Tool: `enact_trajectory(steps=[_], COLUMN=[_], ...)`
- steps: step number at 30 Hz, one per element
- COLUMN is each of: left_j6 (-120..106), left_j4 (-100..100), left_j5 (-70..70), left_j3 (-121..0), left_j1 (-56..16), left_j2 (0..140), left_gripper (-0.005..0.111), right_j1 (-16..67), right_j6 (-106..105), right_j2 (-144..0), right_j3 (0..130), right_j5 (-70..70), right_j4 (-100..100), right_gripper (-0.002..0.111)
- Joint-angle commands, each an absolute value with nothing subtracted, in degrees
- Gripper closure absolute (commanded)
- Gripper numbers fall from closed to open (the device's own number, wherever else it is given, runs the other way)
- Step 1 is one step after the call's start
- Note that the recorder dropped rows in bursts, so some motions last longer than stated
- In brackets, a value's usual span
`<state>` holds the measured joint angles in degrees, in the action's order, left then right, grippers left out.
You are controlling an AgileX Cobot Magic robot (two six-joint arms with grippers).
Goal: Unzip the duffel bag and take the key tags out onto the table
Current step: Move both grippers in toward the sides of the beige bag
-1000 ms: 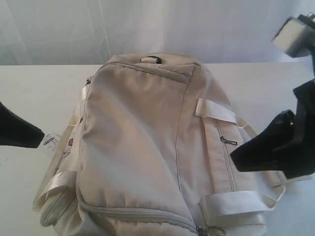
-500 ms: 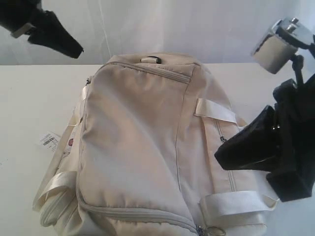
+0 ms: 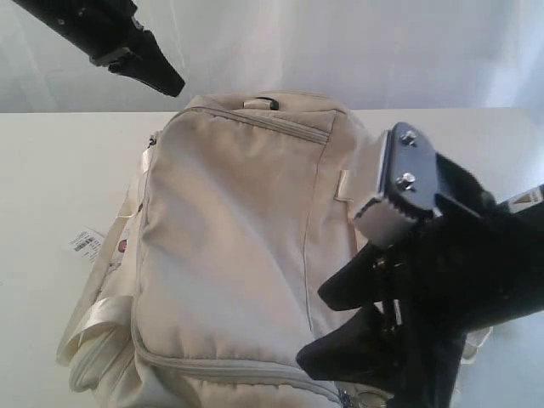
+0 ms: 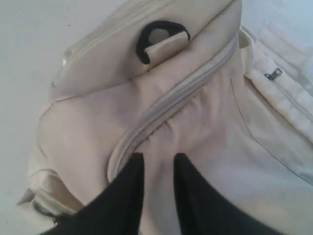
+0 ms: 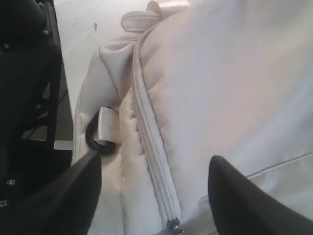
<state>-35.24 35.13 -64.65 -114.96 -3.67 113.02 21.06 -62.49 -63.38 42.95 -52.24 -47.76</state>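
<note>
Cream-beige fabric duffel bag (image 3: 238, 246) lies across the middle of the wide, matte white table (image 3: 51, 170) in the exterior view. Its grey zip (image 3: 255, 119) runs closed along the far edge of the top panel. A small black ring (image 3: 269, 104) sits at the bag's 12 o'clock end. A white paper barcode label (image 3: 85, 244) rests on the table at the bag's 9 o'clock side, just beside a pale webbing strap (image 3: 98, 314). The black left gripper (image 3: 170, 85) hangs in the air at about 11 o'clock from the bag, clear of the fabric. The black right gripper (image 3: 316, 330) reaches in from 4 o'clock over the near right part of the bag. Its two fingers are spread apart, and a silver metal plate (image 3: 404, 166) with two screws shows on the arm behind them.

In the left wrist view, the left gripper (image 4: 157, 157) points down at the top panel of the duffel bag (image 4: 205, 147). Its two dark fingers stand slightly parted with only fabric seen through the narrow slit, and they grip nothing. Beyond the fingertips the closed zip (image 4: 166, 105) crosses the bag. Past it lies the black ring (image 4: 146, 44), threaded with a short webbing tab. White table (image 4: 29, 49) shows beside the bag.

In the right wrist view, the right gripper (image 5: 155, 161) is spread wide and holds nothing. The closed zip (image 5: 146, 132) passes between its two fingers, and a small metal puller (image 5: 173, 226) sits at the zip's end. A black ring (image 5: 93, 139) with a webbing tab lies just beside one finger. Whether the fingertips touch the duffel bag (image 5: 234, 83) cannot be told.
</note>
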Motion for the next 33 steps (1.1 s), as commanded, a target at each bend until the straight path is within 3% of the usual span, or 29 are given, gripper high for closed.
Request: enact_trajectory(steps=[1, 3, 12, 22, 26, 33], left_j6=[-36.06, -35.93, -31.24, -40.28, -43.36, -64.37], left_j4=[34.74, 34.13, 34.77, 50.13, 54.48, 64.95], left_j5=[-65.92, -66.97, -69.96, -69.96, -67.78, -58.90], left_j3=[-115.69, -115.69, -107.00, -56.92, -40.20, -28.91], left_j1=[-5.46, -5.31, -4.72, -4.85, -4.85, -4.85], left_j2=[114.28, 114.11, 108.40, 73.27, 66.54, 66.41], left_gripper=[0.052, 0.045, 0.046, 0.054, 0.043, 0.037], right_j1=[22.80, 22.80, 22.80, 22.80, 22.80, 22.80], right_j6=[-63.37, -62.54, -37.32, -30.13, -30.13, -29.81], right_j2=[-66.92, -67.87, -65.11, -57.09, -56.80, -56.80], right_j3=[42.63, 42.63, 46.91, 48.17, 48.17, 48.17], right_j5=[-48.63, -46.83, -42.69, -50.30, -49.89, -49.56], right_j4=[-47.67, -45.83, -26.86, -19.60, -20.05, -20.85], right_gripper=[0.049, 0.049, 0.049, 0.049, 0.049, 0.049])
